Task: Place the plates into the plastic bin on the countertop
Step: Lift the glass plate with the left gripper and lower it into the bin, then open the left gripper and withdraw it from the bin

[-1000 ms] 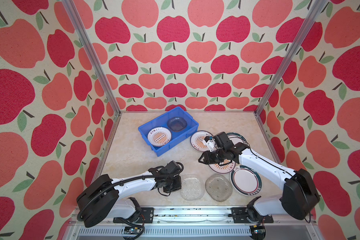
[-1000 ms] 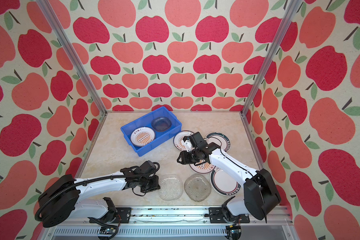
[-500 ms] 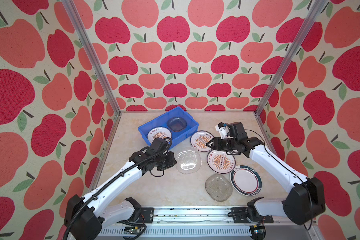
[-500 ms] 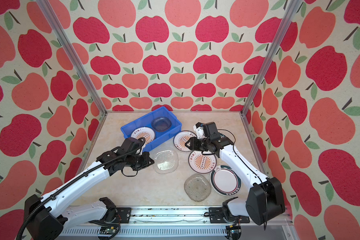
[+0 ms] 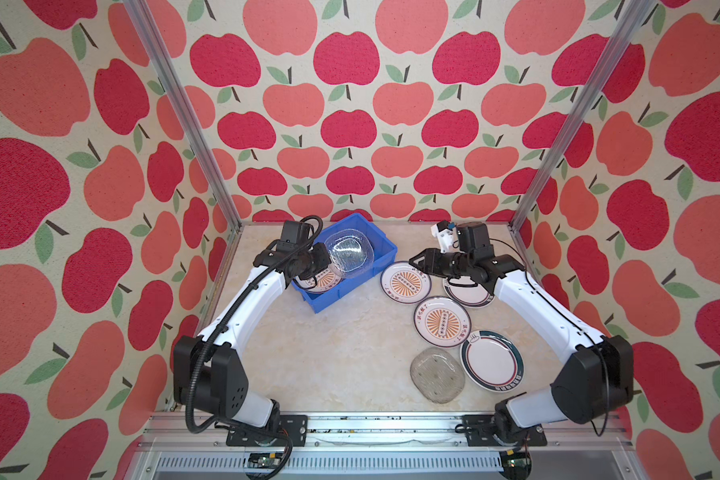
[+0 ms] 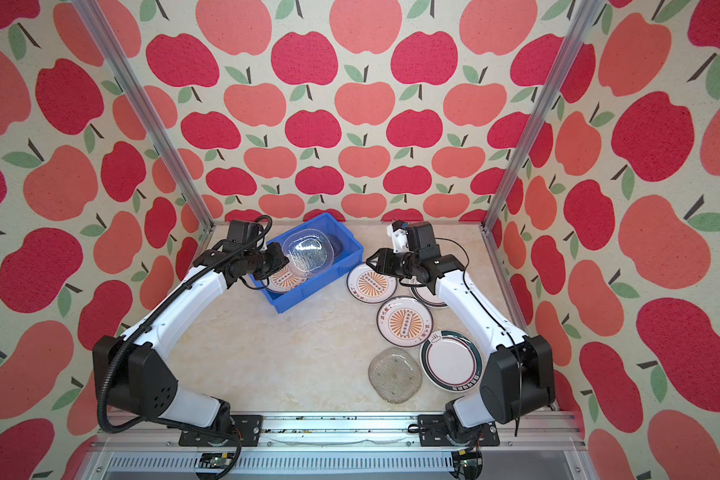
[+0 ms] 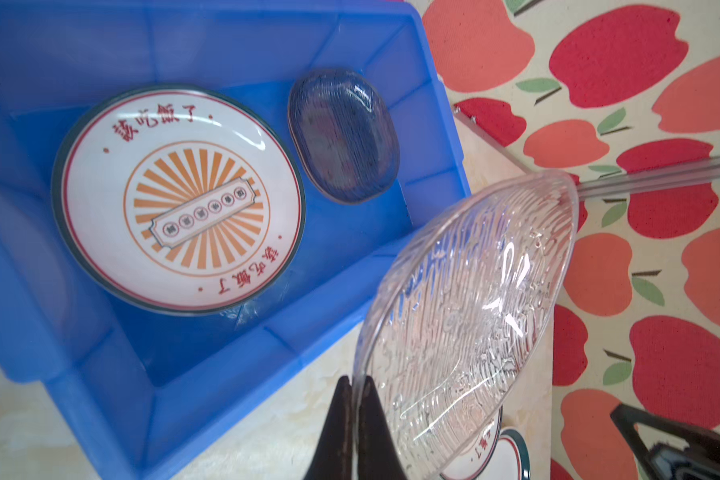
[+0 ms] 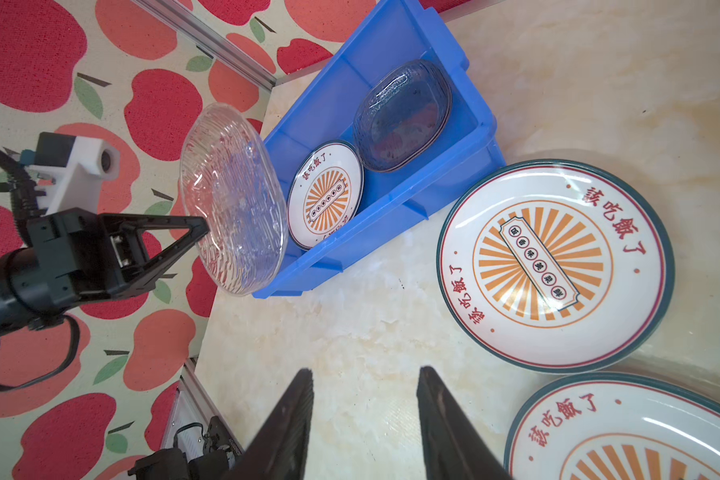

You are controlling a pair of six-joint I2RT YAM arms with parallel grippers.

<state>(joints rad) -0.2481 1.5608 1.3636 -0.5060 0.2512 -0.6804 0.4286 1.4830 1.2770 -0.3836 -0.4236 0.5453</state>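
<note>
Top view: countertop [image 5: 329, 357], apple walls [image 5: 346, 124]; left fingers [image 5: 323, 259] pinch glass plate [image 5: 348, 254] (right fingers [image 5: 422, 259] apart).

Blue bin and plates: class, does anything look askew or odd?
The clear glass plate hangs steeply tilted by the blue bin, pinched by its rim in the left gripper; nothing looks spilled or broken.

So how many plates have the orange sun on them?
3 sun plates: one inside the blue bin, two on the countertop right of it: one beside it, one nearer the front. None looks hidden.
</note>
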